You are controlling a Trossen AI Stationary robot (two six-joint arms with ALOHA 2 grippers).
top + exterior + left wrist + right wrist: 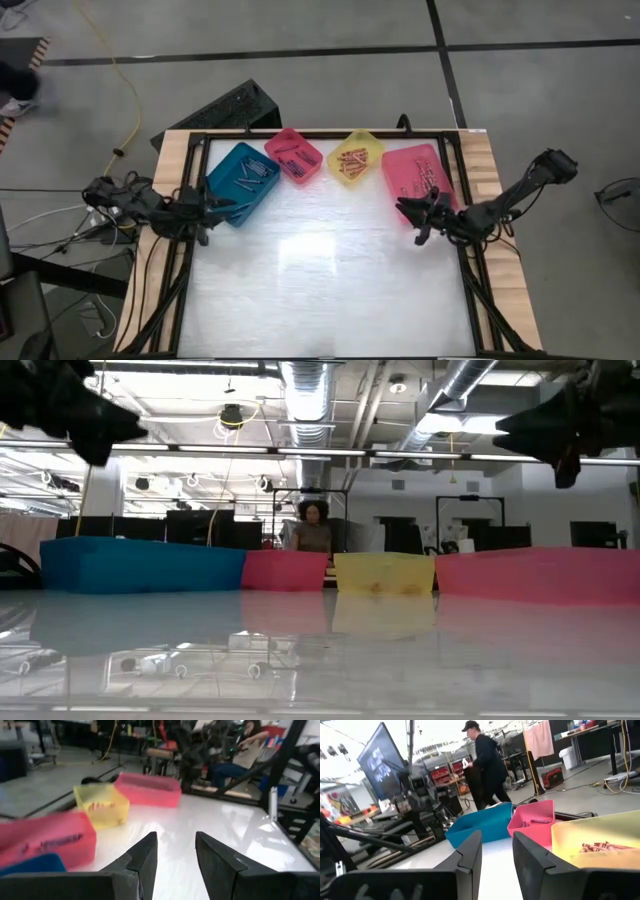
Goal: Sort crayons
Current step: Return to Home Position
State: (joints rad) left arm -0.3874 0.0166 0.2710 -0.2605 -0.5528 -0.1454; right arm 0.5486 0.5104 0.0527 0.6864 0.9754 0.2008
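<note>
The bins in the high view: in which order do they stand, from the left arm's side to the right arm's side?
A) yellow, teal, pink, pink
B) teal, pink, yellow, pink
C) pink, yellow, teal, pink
B: the teal bin by the open left gripper, then the small pink bin, the yellow bin, and the large pink bin by the open right gripper.

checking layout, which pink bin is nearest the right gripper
The larger pink bin at the row's right end, just beside the right gripper; the smaller pink bin sits farther left.
</note>
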